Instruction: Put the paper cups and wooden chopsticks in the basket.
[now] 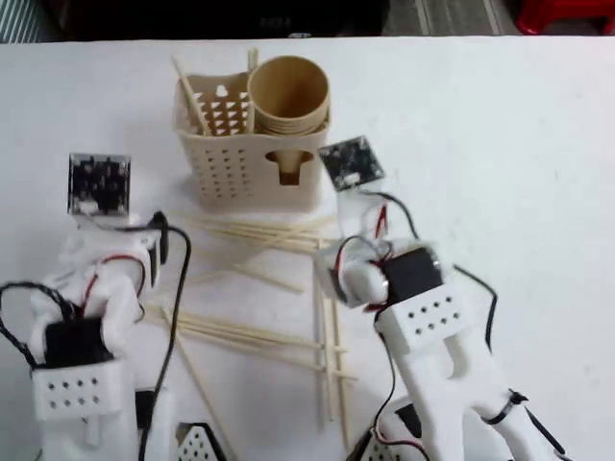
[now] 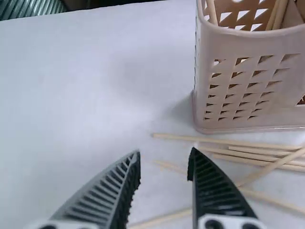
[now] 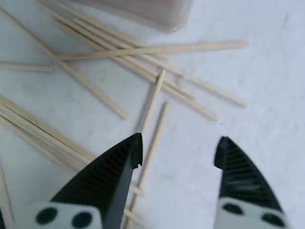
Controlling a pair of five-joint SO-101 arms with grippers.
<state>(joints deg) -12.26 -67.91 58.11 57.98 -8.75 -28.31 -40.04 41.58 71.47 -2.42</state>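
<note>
A: Item: right gripper (image 3: pixel 180 143)?
B: Jaws wide, empty, over loose wooden chopsticks (image 3: pixel 151 104) near the basket (image 1: pixel 245 178); probably lining up a pick.
A: Item: left gripper (image 2: pixel 165 155)?
B: Partly open, empty, near-left of basket. The paper cups (image 1: pixel 288 96) are stacked inside.

left end effector (image 2: pixel 163 160): jaws parted, nothing held | right end effector (image 3: pixel 180 143): jaws spread wider, nothing held

White table (image 1: pixel 538 144), red object (image 1: pixel 567 12) behind
</note>
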